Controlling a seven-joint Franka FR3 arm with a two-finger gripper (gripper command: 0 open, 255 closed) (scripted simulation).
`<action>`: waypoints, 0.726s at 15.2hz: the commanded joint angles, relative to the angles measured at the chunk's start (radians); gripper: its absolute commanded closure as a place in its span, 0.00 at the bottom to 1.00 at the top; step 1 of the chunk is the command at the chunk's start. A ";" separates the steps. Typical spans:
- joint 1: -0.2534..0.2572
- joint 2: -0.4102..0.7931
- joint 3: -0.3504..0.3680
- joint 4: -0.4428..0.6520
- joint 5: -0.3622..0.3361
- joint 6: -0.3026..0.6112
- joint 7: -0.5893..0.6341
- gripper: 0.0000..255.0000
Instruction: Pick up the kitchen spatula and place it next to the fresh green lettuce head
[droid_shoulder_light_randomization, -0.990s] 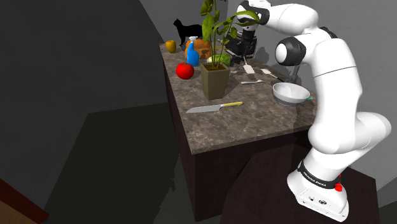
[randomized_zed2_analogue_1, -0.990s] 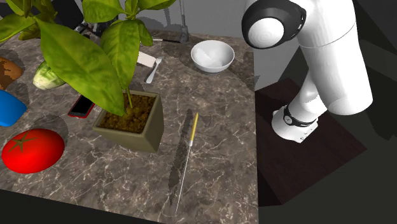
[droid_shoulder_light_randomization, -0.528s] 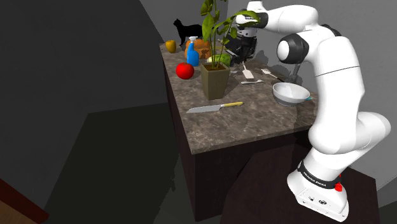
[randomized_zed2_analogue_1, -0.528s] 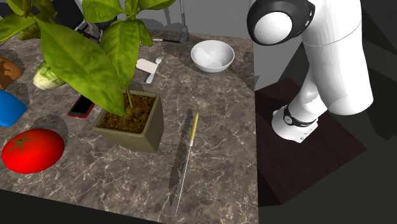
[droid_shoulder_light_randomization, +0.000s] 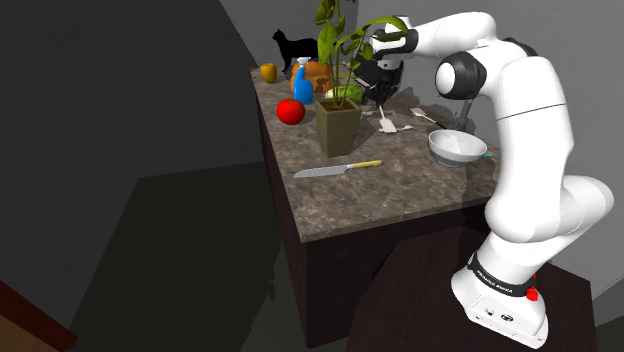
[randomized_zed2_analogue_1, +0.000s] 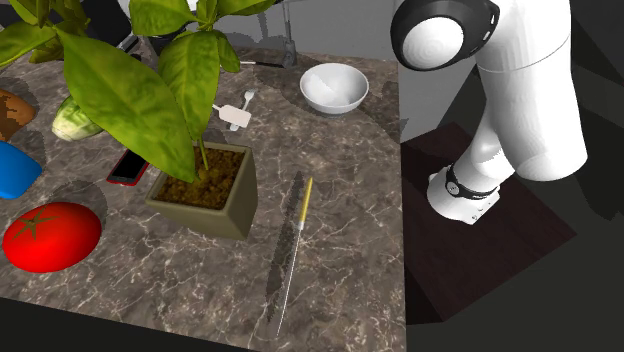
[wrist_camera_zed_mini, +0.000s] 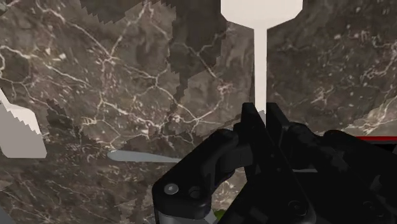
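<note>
The white spatula (wrist_camera_zed_mini: 259, 44) hangs from my gripper (wrist_camera_zed_mini: 259, 114), whose black fingers are shut on its thin handle, the blade pointing away from the hand. In the shoulder view the gripper (droid_shoulder_light_randomization: 382, 98) is just above the counter behind the plant pot, with the spatula (droid_shoulder_light_randomization: 385, 122) dangling beneath it. The pale green lettuce head (droid_shoulder_light_randomization: 347, 93) lies a short way to the shoulder view's left of it. In the second exterior view the spatula (randomized_zed2_analogue_1: 235, 114) hovers tilted over the marble, and large leaves partly hide the lettuce (randomized_zed2_analogue_1: 75, 122).
A potted plant (droid_shoulder_light_randomization: 338, 125) stands between counter middle and lettuce. A knife (droid_shoulder_light_randomization: 335, 168) lies near the front, a white bowl (droid_shoulder_light_randomization: 457, 147) near the arm. A tomato (randomized_zed2_analogue_1: 52, 236), a blue bottle (randomized_zed2_analogue_1: 12, 168) and a red phone (randomized_zed2_analogue_1: 128, 167) sit around the pot. Small grey utensils (droid_shoulder_light_randomization: 405, 127) lie near the spatula.
The gripper has lowered the held spatula and carried it toward the shoulder view's front, no closer to the lettuce. Its blade now hangs tilted.
</note>
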 joint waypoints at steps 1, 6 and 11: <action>0.002 0.001 0.000 -0.026 0.001 0.028 -0.001 1.00; 0.004 0.009 0.002 -0.081 0.003 0.090 -0.004 1.00; 0.006 0.024 0.004 -0.123 0.006 0.147 -0.007 1.00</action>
